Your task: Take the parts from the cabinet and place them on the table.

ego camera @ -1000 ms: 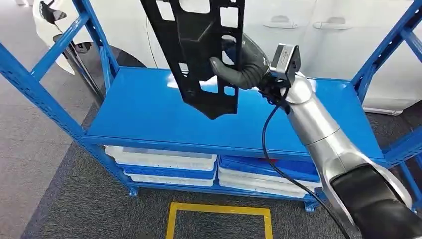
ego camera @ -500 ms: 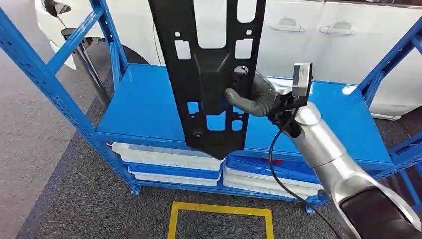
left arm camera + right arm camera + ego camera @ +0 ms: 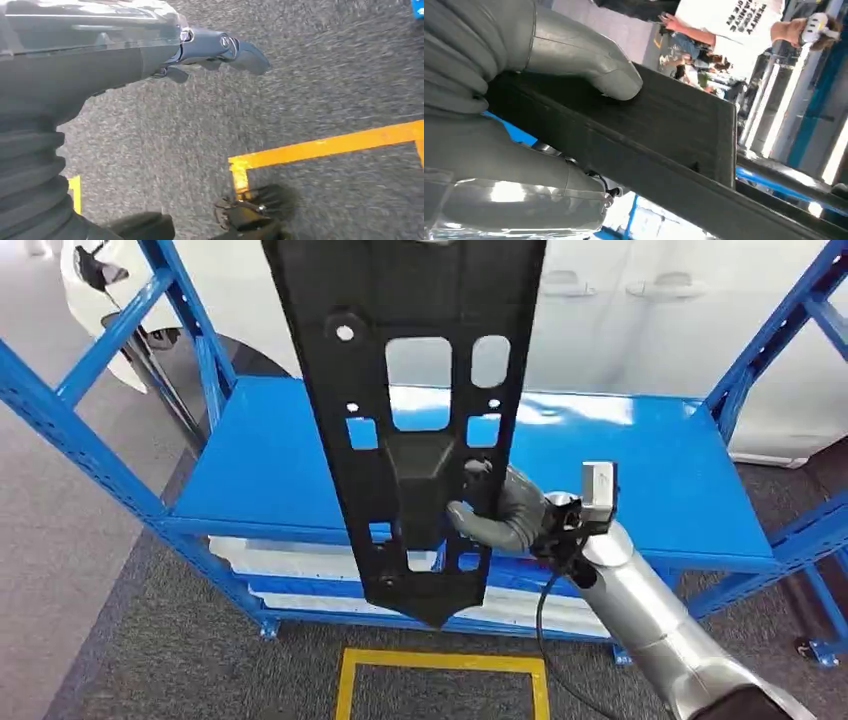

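In front of the blue rack (image 3: 120,455), we saw the right hand (image 3: 497,517) clamped on the black part (image 3: 410,420), thumb and fingers wrapped round its lower right edge. The part hung upright in the air, clear of the blue shelf (image 3: 640,455) behind it, its pointed lower end above the yellow floor marking (image 3: 440,660) and its top running out of the head view. It was a long flat panel with rectangular cutouts and small holes. From the right wrist view we saw the thumb (image 3: 584,62) pressed flat on the part's dark face (image 3: 664,125), and a person in a white shirt (image 3: 729,22) well beyond. White and blue trays (image 3: 330,580) sat stacked on the rack's lower level. A white car (image 3: 640,310) stood behind the rack. The left hand (image 3: 220,50) hung over grey carpet (image 3: 325,65) holding nothing; its fingers lay open.
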Robot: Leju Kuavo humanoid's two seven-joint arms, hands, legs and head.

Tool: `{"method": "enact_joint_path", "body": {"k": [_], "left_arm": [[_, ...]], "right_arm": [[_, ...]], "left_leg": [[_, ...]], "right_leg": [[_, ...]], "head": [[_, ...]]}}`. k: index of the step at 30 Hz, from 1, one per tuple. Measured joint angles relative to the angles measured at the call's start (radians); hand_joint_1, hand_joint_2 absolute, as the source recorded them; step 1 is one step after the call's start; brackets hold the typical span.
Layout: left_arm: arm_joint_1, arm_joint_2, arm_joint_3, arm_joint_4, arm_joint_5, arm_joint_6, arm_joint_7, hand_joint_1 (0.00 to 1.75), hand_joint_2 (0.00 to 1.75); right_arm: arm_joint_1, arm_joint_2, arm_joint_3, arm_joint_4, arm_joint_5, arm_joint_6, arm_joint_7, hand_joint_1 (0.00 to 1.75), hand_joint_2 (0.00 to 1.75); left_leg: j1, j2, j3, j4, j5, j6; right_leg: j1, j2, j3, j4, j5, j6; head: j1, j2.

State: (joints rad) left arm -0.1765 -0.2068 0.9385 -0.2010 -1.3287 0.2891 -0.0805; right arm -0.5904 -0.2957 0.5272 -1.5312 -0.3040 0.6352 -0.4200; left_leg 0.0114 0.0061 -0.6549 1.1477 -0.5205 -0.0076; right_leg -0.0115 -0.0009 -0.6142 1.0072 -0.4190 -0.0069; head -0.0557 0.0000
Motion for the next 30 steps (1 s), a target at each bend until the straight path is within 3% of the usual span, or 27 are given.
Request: {"method": "enact_joint_path", "body": {"k": [2,3,4,5,7,8,12,13,14,15,16,17,18,19,20,22,23,24,27,28,29,30], "left_arm": [[0.003,0.0,0.013,0.0,0.009,-0.01,0.0,0.0,1.75],[0.005,0.0,0.015,0.0,0.012,-0.016,0.001,0.0,1.75],[0.007,0.0,0.018,0.0,0.016,-0.019,0.0,0.0,1.75],[0.008,0.0,0.02,0.0,0.018,-0.023,0.0,0.0,1.75],[0.008,0.0,0.026,0.0,0.02,-0.026,-0.003,0.0,1.75],[0.007,0.0,0.03,0.0,0.02,-0.027,-0.003,0.0,1.75],[0.013,0.0,0.036,0.0,0.021,-0.029,-0.005,0.0,1.75],[0.012,0.0,0.037,0.0,0.021,-0.033,-0.005,0.0,1.75],[0.011,0.0,0.037,0.0,0.021,-0.034,-0.006,0.0,1.75],[0.01,0.0,0.037,0.0,0.02,-0.035,-0.006,0.0,1.75],[0.01,0.0,0.037,0.0,0.019,-0.035,-0.006,0.0,1.75],[0.011,0.0,0.037,0.0,0.019,-0.035,-0.006,0.0,1.75],[0.012,0.001,0.037,0.0,0.019,-0.036,-0.006,0.0,1.75],[0.013,0.001,0.037,0.0,0.019,-0.036,-0.006,0.0,1.75],[0.013,0.001,0.037,0.0,0.019,-0.036,-0.006,0.0,1.75],[0.012,0.001,0.037,0.0,0.019,-0.037,-0.006,0.0,1.75],[0.012,0.001,0.037,0.0,0.019,-0.037,-0.006,0.0,1.75],[0.012,0.001,0.037,0.0,0.019,-0.037,-0.007,0.0,1.75],[0.016,0.002,0.038,0.0,0.03,-0.037,-0.016,0.0,1.75],[0.025,0.003,0.042,0.0,0.034,-0.035,-0.015,0.0,1.75],[0.031,0.004,0.045,0.0,0.04,-0.032,-0.015,0.0,1.75],[0.039,0.005,0.05,0.0,0.045,-0.032,-0.012,0.0,1.75]], "right_arm": [[0.013,-0.014,-0.002,-0.007,-0.006,-0.002,0.005,1.75,1.75],[0.017,-0.02,-0.003,-0.007,-0.012,-0.002,0.011,1.75,1.75],[0.02,-0.024,-0.005,-0.006,-0.022,-0.002,0.018,1.75,1.75],[0.02,-0.027,-0.008,-0.006,-0.029,-0.002,0.023,1.75,1.75],[0.015,-0.03,-0.018,-0.006,-0.041,-0.006,0.027,1.75,1.75],[0.012,-0.03,-0.023,-0.006,-0.043,-0.008,0.027,1.75,1.75],[0.008,-0.03,-0.033,-0.006,-0.045,-0.009,0.029,1.75,1.75],[0.008,-0.03,-0.035,-0.004,-0.045,-0.012,0.029,1.75,1.75],[0.007,-0.028,-0.038,-0.003,-0.045,-0.018,0.029,1.75,1.75],[0.006,-0.022,-0.043,-0.002,-0.046,-0.026,0.026,1.75,1.75],[0.009,-0.017,-0.047,-0.002,-0.048,-0.031,0.024,1.75,1.75],[0.015,-0.014,-0.051,-0.002,-0.049,-0.035,0.023,1.75,1.75],[0.023,-0.012,-0.054,-0.002,-0.052,-0.038,0.021,1.75,1.75],[0.029,-0.012,-0.056,-0.002,-0.052,-0.04,0.02,1.75,1.75],[0.031,-0.012,-0.056,-0.002,-0.052,-0.042,0.02,1.75,1.75],[0.031,-0.012,-0.059,-0.003,-0.053,-0.043,0.019,1.75,1.75],[0.03,-0.012,-0.061,-0.006,-0.053,-0.043,0.018,1.75,1.75],[0.032,-0.011,-0.062,-0.007,-0.054,-0.045,0.017,1.75,1.75],[0.055,-0.011,-0.072,-0.027,-0.051,-0.056,0.003,1.75,1.75],[0.078,-0.011,-0.079,-0.044,-0.044,-0.065,-0.003,1.75,1.75],[0.105,-0.011,-0.084,-0.063,-0.033,-0.069,-0.012,1.75,1.75],[0.138,-0.013,-0.09,-0.086,-0.021,-0.069,-0.023,1.75,1.75]], "left_leg": [[0.0,0.0,-0.07,0.155,-0.065,-0.004],[0.0,0.0,-0.084,0.189,-0.071,-0.005],[0.0,0.0,-0.075,0.172,-0.054,-0.003],[0.0,0.0,-0.044,0.112,-0.018,-0.001],[0.0,-0.002,0.049,-0.063,0.059,0.008],[-0.003,-0.005,0.072,-0.11,0.054,0.013],[-0.008,-0.007,0.062,-0.115,0.076,0.034],[0.001,-0.002,0.059,-0.127,0.09,0.04],[-0.001,-0.001,0.053,-0.131,0.097,0.044],[-0.001,0.002,0.045,-0.132,0.105,0.051],[-0.001,0.002,0.035,-0.131,0.112,0.05],[-0.002,0.003,0.026,-0.131,0.118,0.05],[-0.002,0.004,0.015,-0.13,0.125,0.05],[-0.002,0.004,0.006,-0.129,0.132,0.048],[-0.002,0.004,-0.003,-0.129,0.139,0.046],[-0.002,0.004,-0.021,-0.126,0.155,0.04],[-0.003,0.004,-0.025,-0.124,0.162,0.035],[-0.005,0.004,-0.026,-0.127,0.17,0.029],[-0.001,0.003,-0.024,-0.138,0.195,0.01],[-0.004,0.001,-0.029,-0.141,0.197,0.004],[0.0,0.0,-0.04,-0.123,0.157,0.0],[0.001,0.0,-0.055,-0.067,0.083,-0.005]], "right_leg": [[0.002,0.002,0.0,0.002,0.002,-0.003],[0.002,0.002,-0.001,0.003,0.003,-0.003],[0.002,0.004,-0.002,0.006,0.003,-0.003],[0.002,0.005,-0.003,0.008,0.003,-0.003],[0.002,0.007,-0.004,0.014,0.001,0.002],[0.007,0.008,-0.008,0.019,0.0,0.008],[0.006,0.009,-0.015,0.015,0.016,0.035],[0.003,0.008,-0.021,0.021,0.007,0.04],[0.002,0.006,-0.031,0.042,-0.028,0.046],[-0.001,0.006,-0.051,0.099,-0.082,0.051],[-0.002,0.006,-0.078,0.185,-0.137,0.056],[-0.003,0.006,-0.1,0.257,-0.174,0.06],[-0.003,0.006,-0.108,0.306,-0.191,0.062],[-0.004,0.006,-0.094,0.306,-0.184,0.063],[-0.004,0.006,-0.06,0.265,-0.159,0.063],[-0.005,0.004,0.063,0.087,-0.094,0.058],[-0.004,0.003,0.115,0.005,-0.113,0.052],[0.007,0.005,0.115,0.002,-0.099,0.04],[0.012,0.006,0.102,-0.001,-0.084,0.019],[0.001,0.002,0.097,-0.014,-0.068,0.007],[0.002,0.0,0.089,-0.017,-0.055,0.0],[0.002,-0.001,0.076,-0.018,-0.043,-0.01]], "head": [[0.0,0.0],[0.0,0.0],[0.0,0.0],[0.0,0.0],[0.0,0.0],[0.0,0.0],[0.0,0.0],[0.0,0.0],[0.0,0.0],[0.0,0.0],[0.0,0.0],[0.0,0.0],[0.0,0.0],[0.0,0.0],[0.0,0.0],[0.0,0.0],[0.0,0.0],[-0.001,0.0],[0.001,0.0],[0.001,0.0],[0.001,0.0],[0.001,0.0]]}}
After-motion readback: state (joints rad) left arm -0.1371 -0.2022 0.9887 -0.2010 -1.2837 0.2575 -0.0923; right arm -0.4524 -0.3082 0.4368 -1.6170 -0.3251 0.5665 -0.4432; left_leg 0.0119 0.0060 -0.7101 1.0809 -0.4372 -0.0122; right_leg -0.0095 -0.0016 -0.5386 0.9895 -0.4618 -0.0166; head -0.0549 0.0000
